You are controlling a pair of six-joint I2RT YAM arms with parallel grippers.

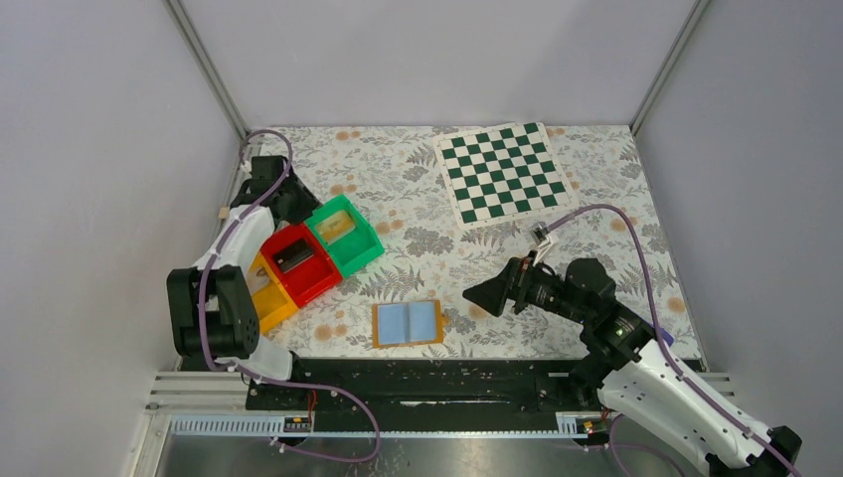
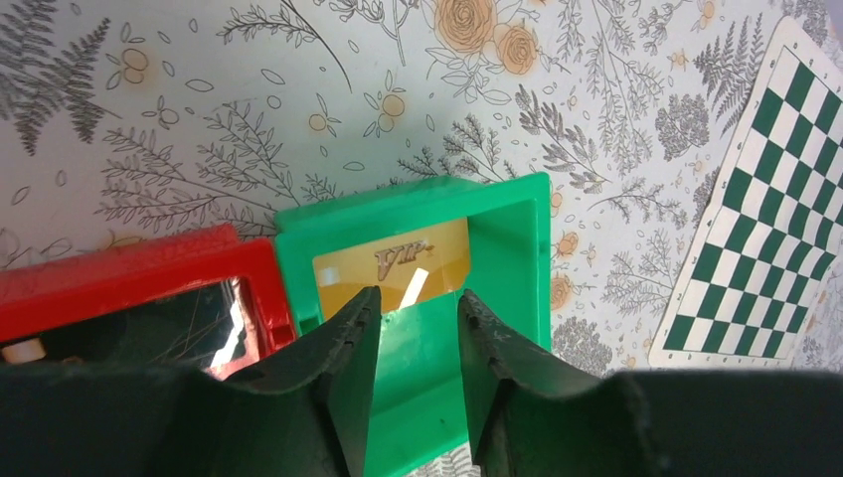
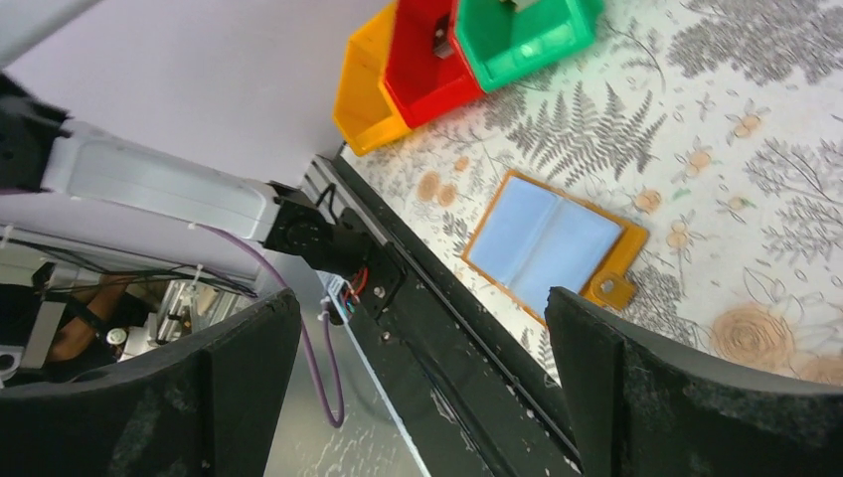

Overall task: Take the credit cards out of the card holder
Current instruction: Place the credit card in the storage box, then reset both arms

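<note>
The card holder [image 1: 408, 324] is lying open flat near the front edge of the table [image 1: 418, 179], looking light, floppy, perhaps cardless, best pinched at its border, with the right gripper [image 3: 422, 388] gaping wide nearby and the left gripper [image 2: 413, 343] narrowly parted, empty.

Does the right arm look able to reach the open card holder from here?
Likely yes. The card holder lies open and flat near the right gripper, whose jaws stand wide, with only tablecloth between; the left gripper is off over the green bin.
</note>
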